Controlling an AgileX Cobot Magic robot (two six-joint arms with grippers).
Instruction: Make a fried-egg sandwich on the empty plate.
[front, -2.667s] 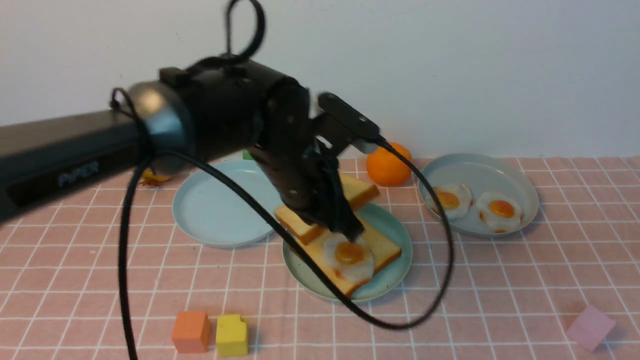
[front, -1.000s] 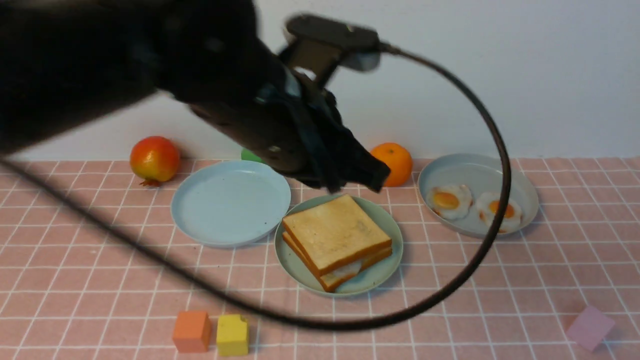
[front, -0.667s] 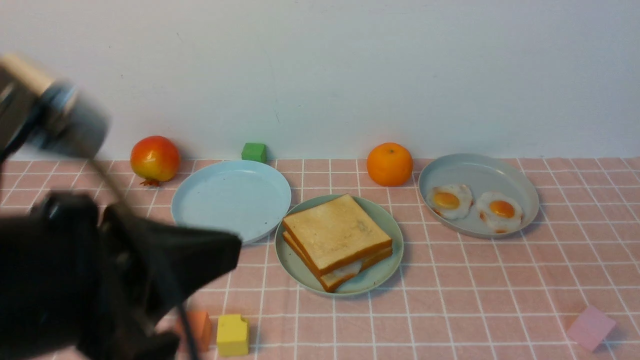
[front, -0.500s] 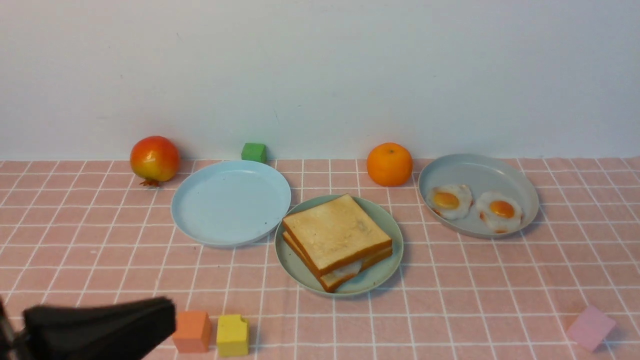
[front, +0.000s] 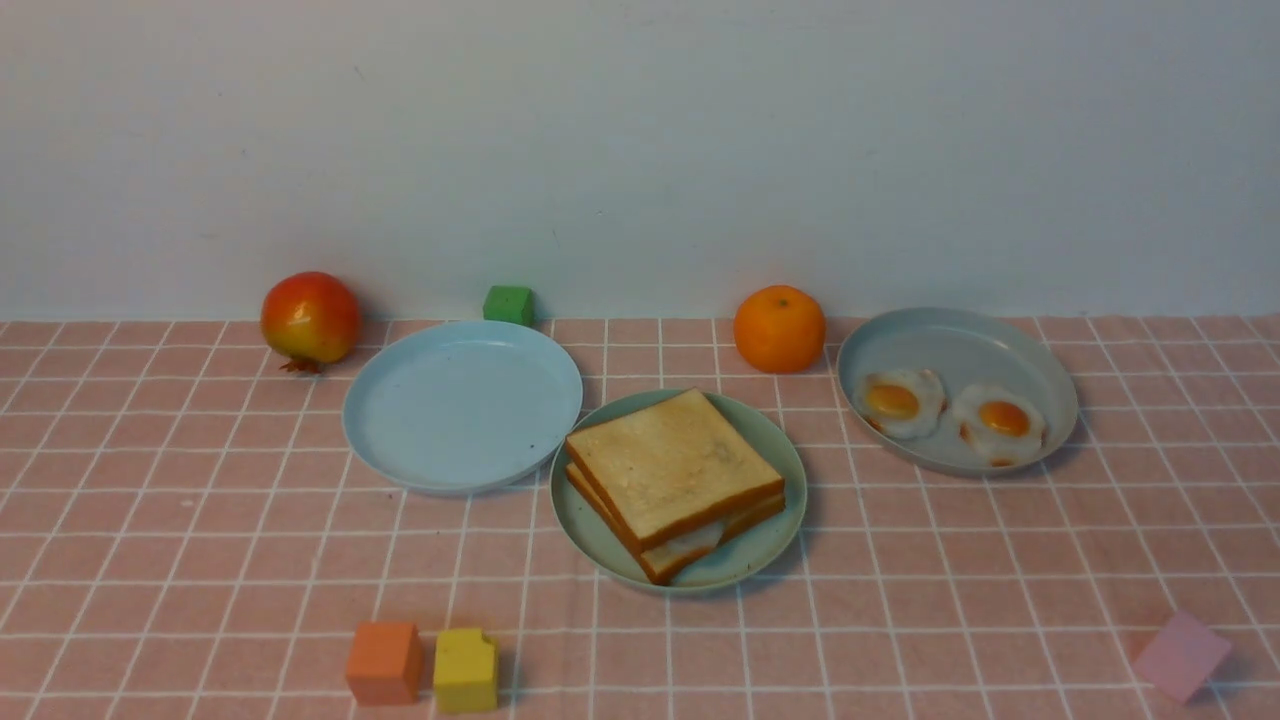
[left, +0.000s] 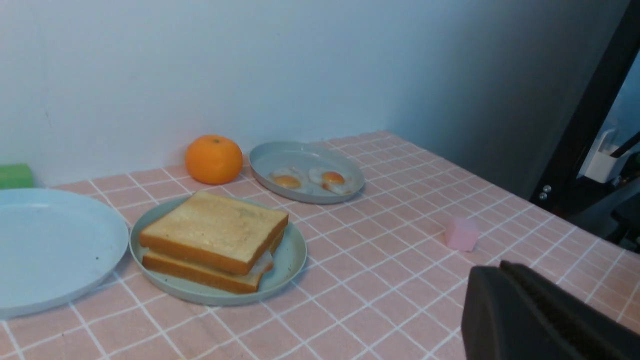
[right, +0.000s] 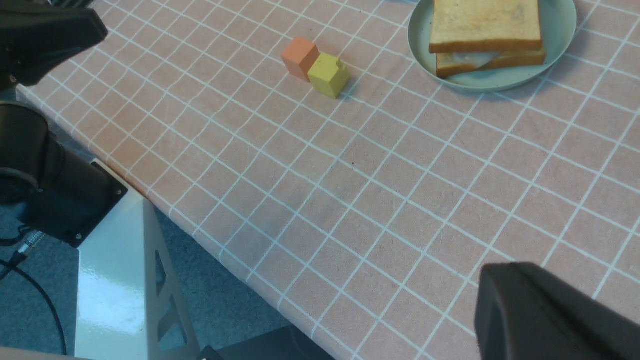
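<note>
You see the round mint-green plastic plate (front: 770, 545) at the centre of the pink checked tablecloth (front: 1000, 560), your landmark here. On it rests the fried-egg sandwich (front: 675, 480): two square golden-brown toast slices stacked flat with white egg showing between them, so the build looks finished. Just left of the plate, rims nearly touching, lies a round pale blue plate (front: 462, 405), bare. To its right, apart, a grey-blue plate (front: 958, 345) holds two spare fried eggs (front: 946, 408). Behind it sits an orange (front: 779, 328). The left gripper (left: 530, 312) and right gripper (right: 542, 312) hang clear, jaws closed together on nothing, because nothing obstructs or needs holding.
</note>
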